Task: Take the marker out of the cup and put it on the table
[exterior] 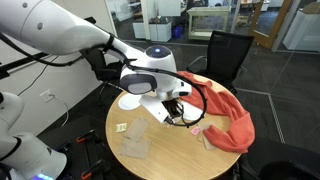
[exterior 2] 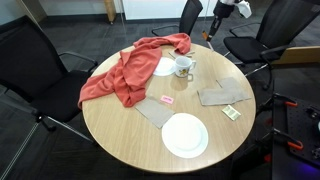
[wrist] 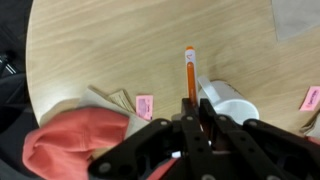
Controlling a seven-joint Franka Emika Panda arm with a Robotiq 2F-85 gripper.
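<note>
In the wrist view my gripper [wrist: 193, 105] is shut on the marker [wrist: 189, 72], a slim orange stick that points away from the jaws above the light wood table [wrist: 100, 50]. The pale cup [wrist: 228, 100] sits just right of the jaws, below them, with the marker outside it. In an exterior view the cup [exterior 2: 183, 67] stands upright by the red cloth, and my gripper [exterior 2: 216, 12] hangs high above the table's far edge. The marker is small but can be made out there. In an exterior view the gripper [exterior: 172, 106] is over the table's middle.
A large red cloth [exterior 2: 125, 75] drapes the far side of the table, partly over a white plate [exterior 2: 165, 67]. Another white plate [exterior 2: 185, 135] is near the front edge. Grey cloths [exterior 2: 222, 95], a pink note [exterior 2: 167, 100] and black chairs [exterior 2: 30, 60] surround the table.
</note>
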